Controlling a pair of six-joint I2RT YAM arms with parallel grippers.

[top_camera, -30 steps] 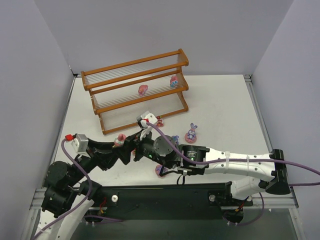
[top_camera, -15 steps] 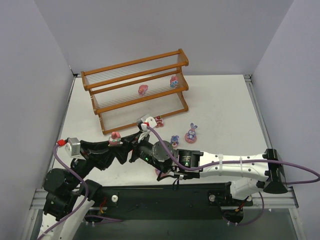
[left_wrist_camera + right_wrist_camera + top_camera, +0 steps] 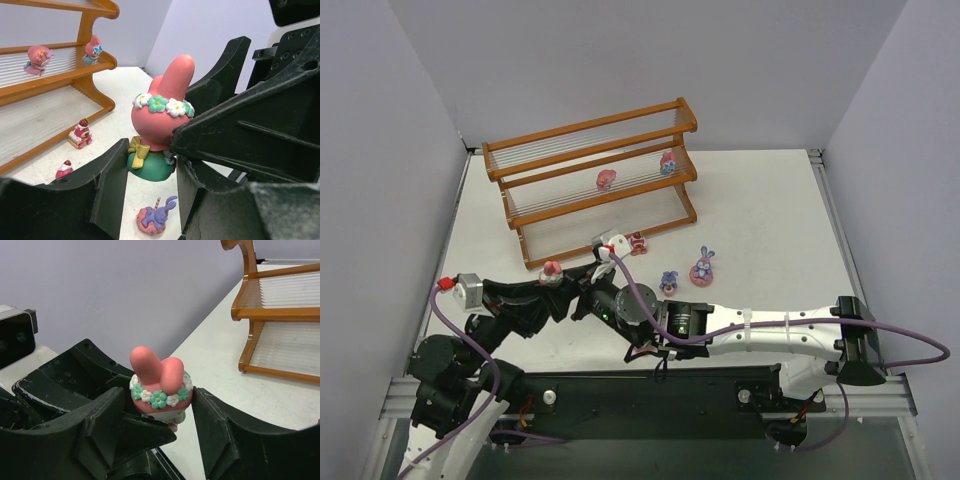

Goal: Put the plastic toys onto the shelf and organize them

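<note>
The left gripper is partly closed on a pink bunny-eared plastic figurine with a flower wreath. Its fingers clamp the teal round base from both sides. The right gripper meets it from the opposite side, jaws narrowed onto the head and one finger tip pressed against the wreath. The figurine is upright, held above the near-left part of the white table, just in front of the left foot of the orange-brown wooden three-tier shelf. A pink figurine and a pink-and-blue figurine stand on the shelf's middle tier, toward its right end. A small red toy, a blue figurine and a purple bunny figurine sit near the table's middle.
</note>
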